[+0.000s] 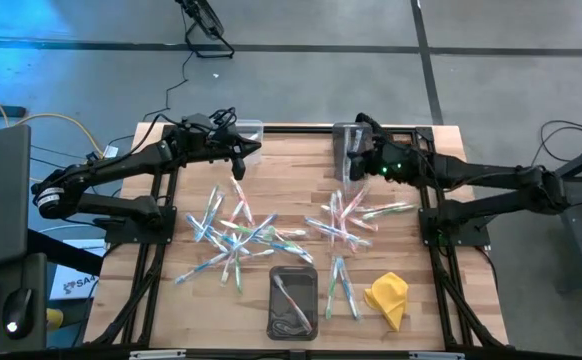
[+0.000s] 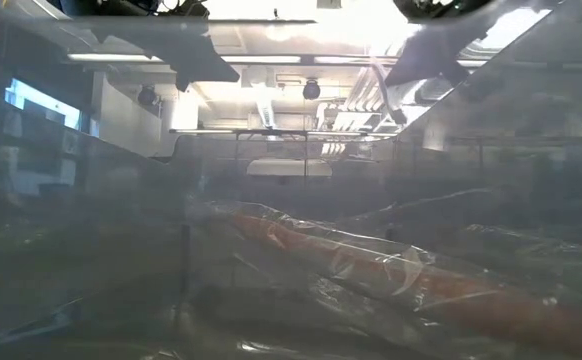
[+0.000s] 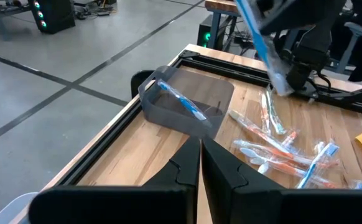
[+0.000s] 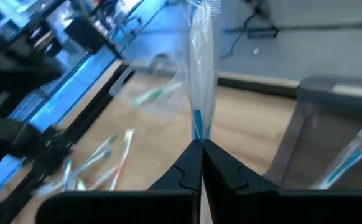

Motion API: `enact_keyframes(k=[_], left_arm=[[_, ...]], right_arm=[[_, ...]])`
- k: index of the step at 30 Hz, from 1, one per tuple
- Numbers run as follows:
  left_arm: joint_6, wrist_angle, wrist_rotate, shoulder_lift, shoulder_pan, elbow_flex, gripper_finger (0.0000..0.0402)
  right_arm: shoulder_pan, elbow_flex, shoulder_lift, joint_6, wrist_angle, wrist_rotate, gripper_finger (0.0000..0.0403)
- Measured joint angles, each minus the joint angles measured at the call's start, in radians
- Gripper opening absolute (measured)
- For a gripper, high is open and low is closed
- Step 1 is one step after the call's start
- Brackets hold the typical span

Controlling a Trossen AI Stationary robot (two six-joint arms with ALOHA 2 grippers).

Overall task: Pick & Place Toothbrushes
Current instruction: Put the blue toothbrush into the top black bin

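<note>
Nearest the table's front edge, a dark rectangular plastic tray [image 1: 293,303] holds a single wrapped toothbrush, with a crumpled yellow cloth [image 1: 388,299] just beside it on the pale wooden tabletop [image 1: 171,300]; behind them the loose white toothbrushes [image 1: 233,236] in clear crinkled wrappers lie scattered in two heaps across the middle, leaving bare wood along both side edges; at the far edge the right gripper [image 4: 198,144] is pinched tight on a blue-accented wrapped toothbrush [image 4: 201,74], a detail only its wrist view makes plain, beside a clear rectangular bin [image 1: 347,150]; the left gripper [image 3: 199,144], fingers pressed together on nothing, hovers near another clear bin [image 1: 247,131]; the low view gives only glare through crumpled plastic film.
</note>
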Motion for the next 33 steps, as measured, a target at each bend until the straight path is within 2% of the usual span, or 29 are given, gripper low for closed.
enact_keyframes(k=[9, 15, 22, 28, 33], left_arm=[[0.000, 0.003, -0.004, 0.005, 0.000, 0.000, 0.0015], [0.000, 0.000, -0.076, 0.006, 0.000, 0.000, 0.0015], [0.000, 0.001, -0.107, 0.006, 0.000, 0.000, 0.0015], [0.000, 0.000, -0.109, 0.006, 0.000, 0.000, 0.0015], [0.000, 0.000, -0.109, 0.006, 0.000, 0.000, 0.0015]], right_arm=[[-0.105, 0.000, 0.012, -0.100, 0.014, 0.125, 0.0003], [-0.167, 0.001, 0.042, -0.178, 0.040, 0.171, 0.0003], [-0.229, 0.001, 0.122, -0.258, 0.156, 0.140, 0.0003], [-0.270, 0.001, 0.206, -0.282, 0.176, 0.133, 0.0003], [-0.303, 0.000, 0.265, -0.283, 0.172, 0.084, 0.0003]])
